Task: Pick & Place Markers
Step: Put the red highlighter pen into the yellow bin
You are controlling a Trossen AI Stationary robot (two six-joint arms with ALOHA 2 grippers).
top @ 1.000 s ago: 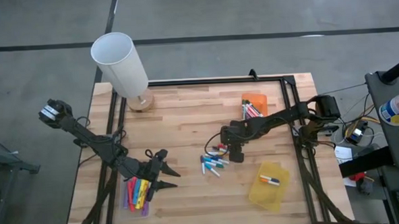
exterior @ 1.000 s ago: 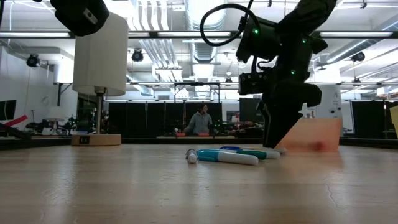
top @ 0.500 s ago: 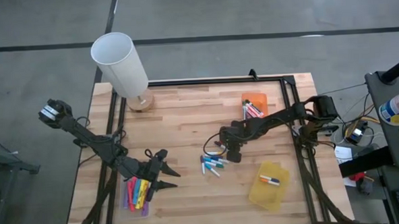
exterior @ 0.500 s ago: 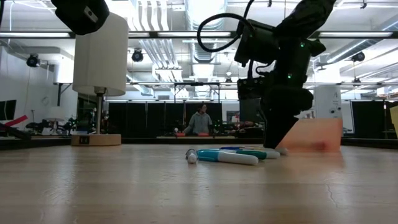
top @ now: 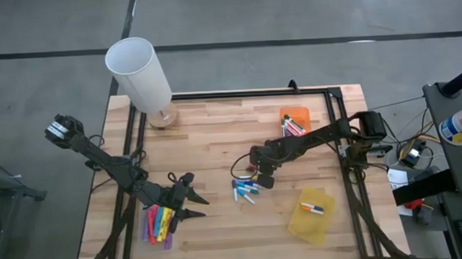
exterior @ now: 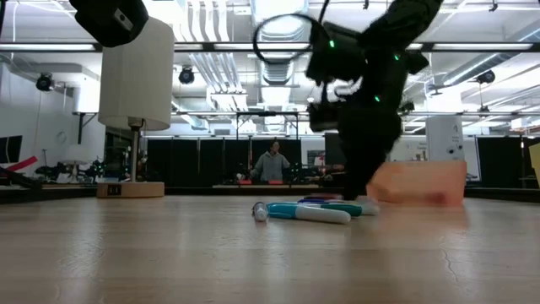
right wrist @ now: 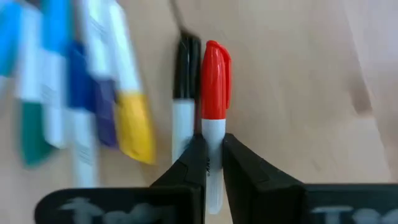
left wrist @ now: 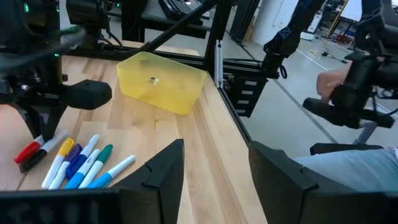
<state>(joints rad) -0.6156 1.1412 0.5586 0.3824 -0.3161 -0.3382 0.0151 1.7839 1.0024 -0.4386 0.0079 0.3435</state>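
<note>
- Sorting looks partly done, judging by how things lie: some markers are already binned, and a loose cluster remains mid-tabletop.
- Near edge, left: a bunch of yellow, pink and purple markers lies by the left end effector. A clear bin sits under them.
- Left end effector: fingers part open and holding nothing. It hovers near the front-left, aimed across the tabletop.
- Near right: the yellow bin holds two markers.
- Centre: the loose cluster, roughly eight by my count. White barrels with teal, blue, purple and yellow caps, lying flat and roughly side by side, some touching.
- Right end effector is down at the far-right end of that cluster. Fingers are nearly closed around a red-capped marker, with its white barrel between the tips. It looks gripped, and I judge it not yet lifted.
- A black-capped marker lies right beside the red one, touching or nearly so; it could get dragged along.
- Far right: the orange bin holds several red/pink markers.
- Far left: a white lamp, clear of the work.
- Left to do: clear the centre cluster, probably one marker at a time.
</note>
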